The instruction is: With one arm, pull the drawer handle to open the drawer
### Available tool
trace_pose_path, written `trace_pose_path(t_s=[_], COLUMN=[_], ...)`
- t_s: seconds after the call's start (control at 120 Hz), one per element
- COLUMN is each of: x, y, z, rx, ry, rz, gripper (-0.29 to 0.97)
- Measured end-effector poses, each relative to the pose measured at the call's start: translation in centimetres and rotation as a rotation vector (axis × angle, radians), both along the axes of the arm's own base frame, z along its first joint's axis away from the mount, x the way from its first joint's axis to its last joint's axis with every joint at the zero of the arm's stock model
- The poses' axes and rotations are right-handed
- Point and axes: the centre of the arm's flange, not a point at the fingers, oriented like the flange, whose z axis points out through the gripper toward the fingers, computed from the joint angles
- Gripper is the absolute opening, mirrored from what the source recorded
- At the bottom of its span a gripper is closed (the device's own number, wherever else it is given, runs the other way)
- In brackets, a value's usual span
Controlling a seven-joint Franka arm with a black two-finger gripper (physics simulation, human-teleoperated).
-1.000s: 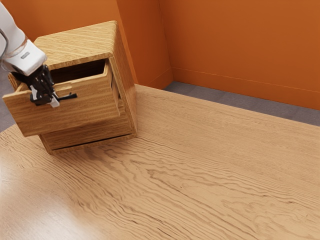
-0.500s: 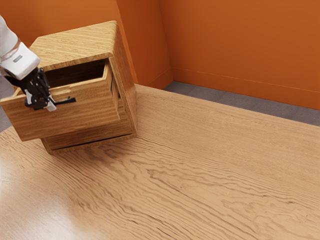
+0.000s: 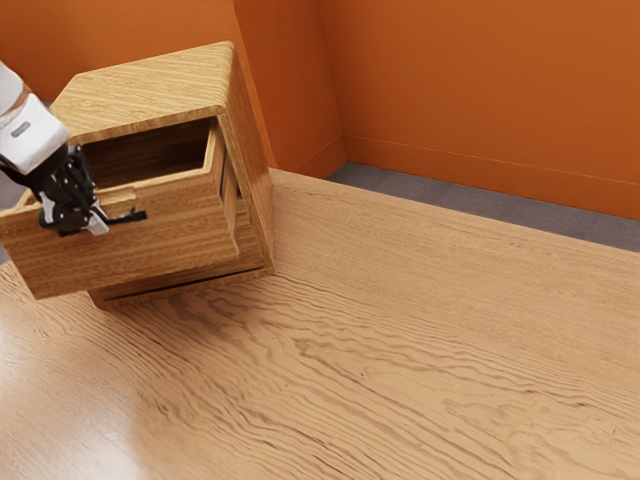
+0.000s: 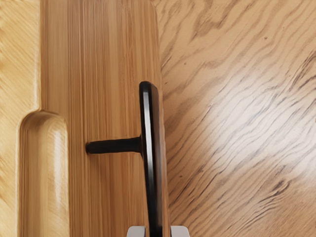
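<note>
**Gripper.** In the exterior view the black gripper (image 3: 88, 218) is at the frame's left edge, at the front of the drawer (image 3: 130, 250). Its fingers stand close together, clamped near the middle of the thin black handle (image 3: 122, 216). One end of the bar projects from the fingers toward the exterior view's right. In the wrist view two pale fingertips (image 4: 136, 230) flank the handle (image 4: 150, 168), one on each side of the bar. They appear to touch it, though the contact itself is cut off at the frame edge. A short black post joins the bar to the drawer front (image 4: 98, 59).

**Drawer.** The upper drawer stands well out of the wooden cabinet (image 3: 170, 90), in the upper left of the exterior view. Its dark interior is exposed behind the front panel. The panel below it sits nearly flush with the cabinet.

**Surroundings.** The cabinet rests on a wood-grain table (image 3: 400, 350). Orange walls (image 3: 480, 80) and a grey floor strip (image 3: 500, 205) lie behind it.
</note>
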Motion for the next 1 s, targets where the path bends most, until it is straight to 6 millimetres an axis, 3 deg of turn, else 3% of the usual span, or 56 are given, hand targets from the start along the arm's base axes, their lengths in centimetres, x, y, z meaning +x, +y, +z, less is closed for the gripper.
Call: trace_pose_path(t_s=[0.333, 0.733, 0.817, 0.925, 1.0], x=[-1.3, -3.9, -5.4, -6.6, -7.3], y=[-1.2, -2.9, -3.8, -8.5, -11.2], z=[-0.4, 0.8, 2.3, 7.2, 9.5], rx=[0.008, 0.019, 0.032, 0.110, 0.140], ry=[0.008, -0.003, -0.025, -0.056, -0.056], rz=[-0.013, -0.024, -0.032, -0.099, -0.137], gripper=[-0.04, -0.03, -0.01, 0.23, 0.37])
